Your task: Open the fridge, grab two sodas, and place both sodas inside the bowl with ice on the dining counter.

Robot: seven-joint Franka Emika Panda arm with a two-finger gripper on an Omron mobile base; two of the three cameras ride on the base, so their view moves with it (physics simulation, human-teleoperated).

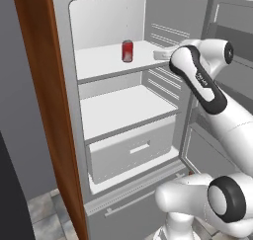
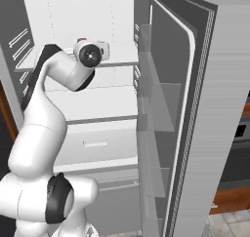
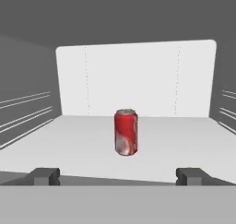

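Note:
The fridge (image 1: 64,86) stands open, showing its white shelves. A red soda can (image 1: 127,51) with a silver top is upright on the upper shelf (image 1: 99,61), near its middle. In the hand view the soda (image 3: 126,132) is straight ahead, a short way beyond my gripper (image 3: 117,176). Both fingertips (image 3: 44,176) sit wide apart at the shelf's front edge, with nothing between them. My gripper (image 1: 160,54) is open, reaching in from the right at shelf height, apart from the can.
The fridge door (image 2: 215,109) is swung open on the right, close beside the arm. A brown wooden panel (image 1: 39,110) borders the fridge on the left. Below are a second shelf (image 1: 123,110), a white inner drawer (image 1: 131,152) and the bottom drawer's bar handle (image 1: 131,203).

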